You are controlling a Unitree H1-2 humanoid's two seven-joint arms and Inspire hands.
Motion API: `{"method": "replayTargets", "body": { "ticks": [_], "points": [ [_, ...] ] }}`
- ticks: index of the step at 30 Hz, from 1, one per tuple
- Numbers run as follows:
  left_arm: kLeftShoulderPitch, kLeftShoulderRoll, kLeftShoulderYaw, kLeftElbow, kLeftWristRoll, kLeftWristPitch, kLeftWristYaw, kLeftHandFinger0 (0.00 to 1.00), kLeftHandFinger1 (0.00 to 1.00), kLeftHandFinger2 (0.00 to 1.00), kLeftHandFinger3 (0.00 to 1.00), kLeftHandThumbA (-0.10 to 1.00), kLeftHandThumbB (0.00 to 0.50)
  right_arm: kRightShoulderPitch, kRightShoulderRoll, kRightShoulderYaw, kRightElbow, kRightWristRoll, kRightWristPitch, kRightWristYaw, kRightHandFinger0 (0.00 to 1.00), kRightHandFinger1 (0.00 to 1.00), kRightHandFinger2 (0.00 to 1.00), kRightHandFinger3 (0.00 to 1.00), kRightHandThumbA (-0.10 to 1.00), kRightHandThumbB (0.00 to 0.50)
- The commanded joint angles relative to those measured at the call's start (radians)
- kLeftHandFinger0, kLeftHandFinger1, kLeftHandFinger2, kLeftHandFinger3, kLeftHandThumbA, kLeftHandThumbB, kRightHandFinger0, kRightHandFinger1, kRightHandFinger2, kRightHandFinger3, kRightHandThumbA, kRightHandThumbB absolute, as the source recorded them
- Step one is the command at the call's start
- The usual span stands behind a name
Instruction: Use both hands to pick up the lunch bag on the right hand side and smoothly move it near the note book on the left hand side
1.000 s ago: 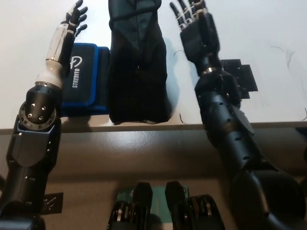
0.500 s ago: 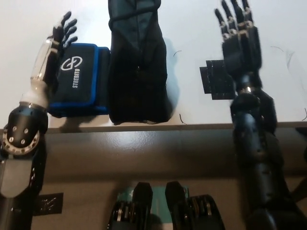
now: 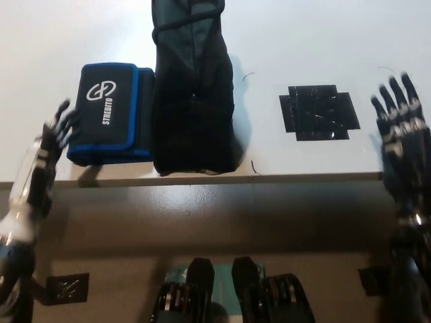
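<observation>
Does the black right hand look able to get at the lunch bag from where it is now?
Probably yes. The right hand is open at the table's right edge, apart from the lunch bag. Only bare table and a flat black tape mark lie between them. The left hand is moving beside the blue-trimmed case.

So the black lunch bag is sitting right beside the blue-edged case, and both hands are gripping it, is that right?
Not quite. The head view shows the lunch bag right beside the blue-edged case, but neither hand grips it: the left hand and right hand are open and well clear of the bag on either side.
</observation>
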Motion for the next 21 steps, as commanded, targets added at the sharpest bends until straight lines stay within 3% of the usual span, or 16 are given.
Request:
{"method": "replayTargets", "body": {
  "ticks": [1,5,6,9,11,14,21],
  "points": [
    [0.123,0.058,0.048,-0.134,-0.081,-0.101,-0.047,1.0,1.0,1.0,1.0,1.0,0.38,0.108,-0.016,0.065,-0.173,-0.129,-0.034,-0.016,1.0,1.0,1.0,1.0,1.0,0.275],
    [0.198,0.05,0.05,-0.108,-0.061,-0.162,-0.046,1.0,1.0,1.0,1.0,1.0,0.374,0.189,-0.007,0.09,-0.205,-0.135,-0.028,-0.029,1.0,1.0,1.0,1.0,1.0,0.242],
    [0.212,0.044,0.051,-0.092,-0.061,-0.174,-0.044,1.0,1.0,1.0,1.0,1.0,0.356,0.208,-0.005,0.099,-0.208,-0.144,-0.038,-0.028,1.0,1.0,1.0,1.0,1.0,0.211],
    [0.241,0.032,0.05,-0.045,-0.052,-0.214,-0.039,1.0,1.0,1.0,1.0,1.0,0.328,0.247,-0.008,0.125,-0.205,-0.162,-0.061,-0.026,1.0,1.0,1.0,1.0,1.0,0.202],
    [0.245,0.033,0.049,0.004,-0.024,-0.266,-0.031,1.0,1.0,1.0,1.0,1.0,0.275,0.256,-0.003,0.14,-0.189,-0.168,-0.069,-0.025,1.0,1.0,1.0,1.0,1.0,0.208],
    [0.25,0.03,0.042,0.041,-0.02,-0.273,-0.031,1.0,1.0,1.0,1.0,1.0,0.294,0.273,0.003,0.167,-0.168,-0.166,-0.066,-0.016,1.0,1.0,1.0,1.0,1.0,0.218],
    [0.229,0.02,0.03,0.149,0.013,-0.315,-0.017,1.0,1.0,1.0,1.0,1.0,0.275,0.258,0.004,0.175,-0.087,-0.203,-0.117,-0.052,1.0,1.0,1.0,1.0,1.0,0.217]
  ]
}}
